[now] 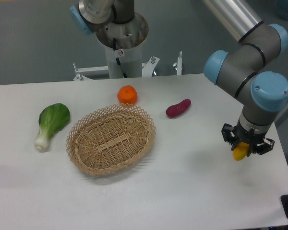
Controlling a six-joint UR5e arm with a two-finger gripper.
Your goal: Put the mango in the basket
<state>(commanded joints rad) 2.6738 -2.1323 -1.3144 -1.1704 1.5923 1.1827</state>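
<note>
The fingers (243,146) are closed on the mango (240,153), holding it off the right end of the table (182,191), I'd guess so it clears everything on the trip over to the basket (111,140), which sits well apart to the left. Orange (127,95) just behind the basket, sweet potato (178,108) and bok choy (51,122) on either side; plain white table, grey floor behind.
</note>
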